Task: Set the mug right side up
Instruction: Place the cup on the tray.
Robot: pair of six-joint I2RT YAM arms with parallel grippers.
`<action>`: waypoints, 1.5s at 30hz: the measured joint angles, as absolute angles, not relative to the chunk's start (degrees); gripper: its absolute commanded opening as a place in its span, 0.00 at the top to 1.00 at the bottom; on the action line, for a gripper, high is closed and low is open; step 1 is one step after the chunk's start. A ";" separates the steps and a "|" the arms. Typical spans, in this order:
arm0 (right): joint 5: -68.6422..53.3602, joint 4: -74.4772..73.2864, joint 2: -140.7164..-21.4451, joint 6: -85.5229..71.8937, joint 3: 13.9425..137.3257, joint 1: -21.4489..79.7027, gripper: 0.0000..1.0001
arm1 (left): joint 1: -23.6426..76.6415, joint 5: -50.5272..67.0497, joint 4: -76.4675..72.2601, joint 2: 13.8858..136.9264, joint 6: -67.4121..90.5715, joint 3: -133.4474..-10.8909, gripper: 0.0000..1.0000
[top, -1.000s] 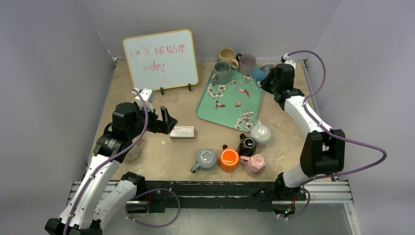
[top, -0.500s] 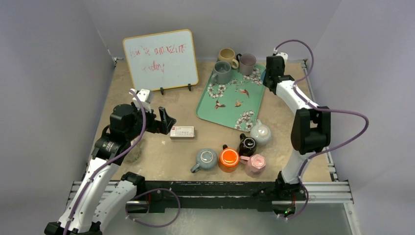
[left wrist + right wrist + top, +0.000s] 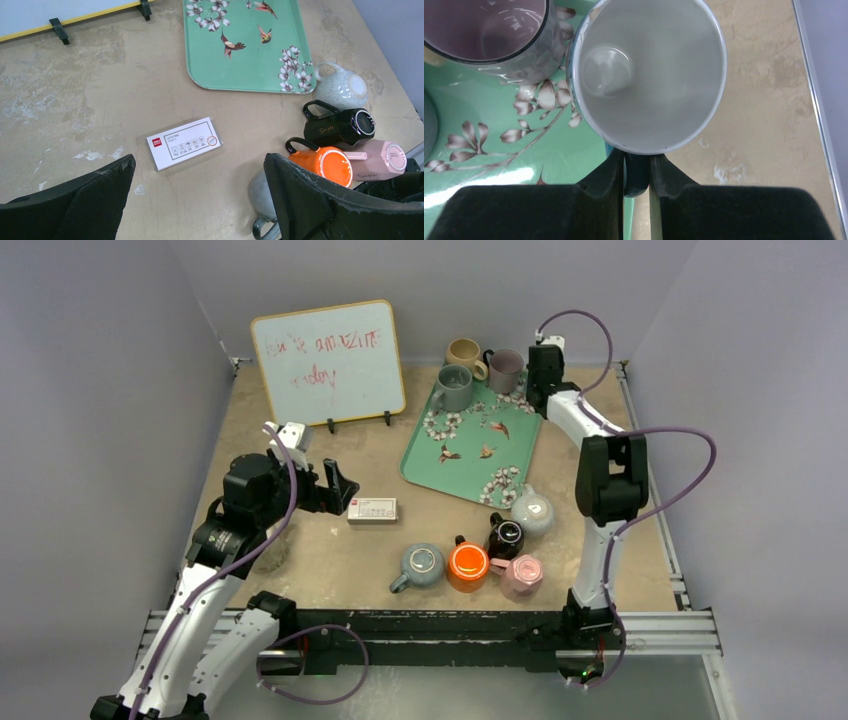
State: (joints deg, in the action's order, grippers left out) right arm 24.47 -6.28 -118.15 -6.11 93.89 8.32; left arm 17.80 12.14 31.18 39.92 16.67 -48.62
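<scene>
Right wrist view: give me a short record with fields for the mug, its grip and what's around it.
mug: white inside, blue handle, opening toward the camera
grip: right pincer shut on the handle
neighbour: purple mug, open end up, close beside it
underneath: edge of the green floral tray and bare table
resting or lifted: cannot tell

The right pincer (image 3: 636, 164) hides most of the mug (image 3: 650, 75) handle.
</scene>
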 measured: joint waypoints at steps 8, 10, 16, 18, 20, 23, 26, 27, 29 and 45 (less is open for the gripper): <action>24.69 -3.88 -123.50 0.38 97.06 8.97 0.96 | 17.80 12.14 31.20 39.75 16.69 -48.62 0.00; 24.12 -3.62 -124.84 2.46 97.76 9.02 0.93 | 17.76 12.14 31.20 39.72 16.69 -48.62 0.00; 22.68 -2.92 -125.91 8.62 98.50 9.02 0.88 | 17.23 12.21 31.20 39.72 16.69 -48.62 0.00; 22.81 -2.76 -126.54 9.58 99.33 9.02 0.85 | 17.15 12.23 31.20 39.72 16.69 -48.60 0.00; 22.96 -2.39 -127.37 10.52 99.98 8.99 0.84 | 17.12 12.23 31.20 39.68 16.69 -48.60 0.00; 22.83 -2.33 -128.29 11.51 101.32 8.93 0.76 | 17.02 12.23 31.20 39.51 16.69 -48.60 0.00; 22.76 -2.66 -129.40 11.97 103.15 8.69 0.66 | 16.95 12.23 31.18 39.40 16.71 -48.60 0.00; 22.72 -2.52 -129.64 12.14 103.61 8.62 0.64 | 16.93 12.23 31.20 39.38 16.71 -48.58 0.00; 22.61 -2.09 -129.73 12.32 104.16 8.56 0.60 | 16.91 12.21 31.18 39.35 16.71 -48.56 0.00; 20.36 -4.56 -120.95 7.86 100.86 8.45 0.33 | 16.45 11.51 31.44 40.23 16.75 -48.38 0.00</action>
